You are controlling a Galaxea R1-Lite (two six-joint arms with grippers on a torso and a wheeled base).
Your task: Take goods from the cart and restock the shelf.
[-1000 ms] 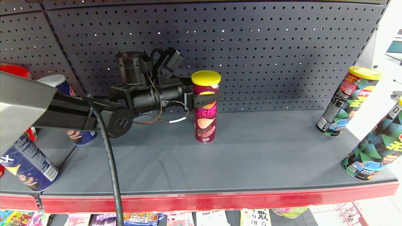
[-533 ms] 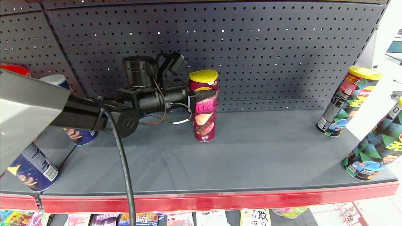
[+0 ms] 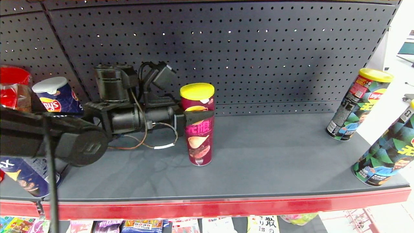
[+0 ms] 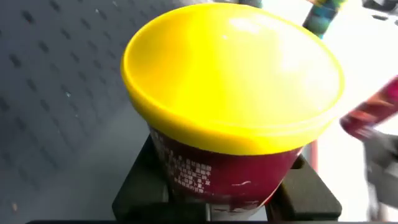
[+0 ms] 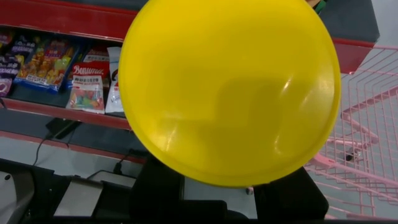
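– On the grey shelf deck [image 3: 265, 155], mid-bay, what is the left gripper [image 3: 198, 116] doing?

– It is clamped on the maroon can [image 3: 200, 139], high on the body and just under the yellow lid [image 3: 197, 91]. 1 finger crosses the front of the can; the other is hidden behind it. The left wrist view agrees: the can sits squarely between the 2 black fingers [image 4: 140, 193].

– Why grip so high?

– In my judgement, a hold near the top keeps the fingers off the deck and lets the base go down flat. The can is upright with its base at deck level. Whether it bears on the deck, I cannot tell.

– And why that spot?

– It is bare deck, well apart from the 2 green cans [image 3: 359, 105] at the right end and from the blue cans [image 3: 56, 95] at the left. It looks like a gap being filled, forward of the pegboard back [image 3: 258, 48].

– The right gripper [image 5: 224, 199]?

– It is closed on a second can [image 5: 230, 87], with black fingers flanking it below the lid. It is held low near the pink cart [image 5: 367, 143], probably waiting its turn.
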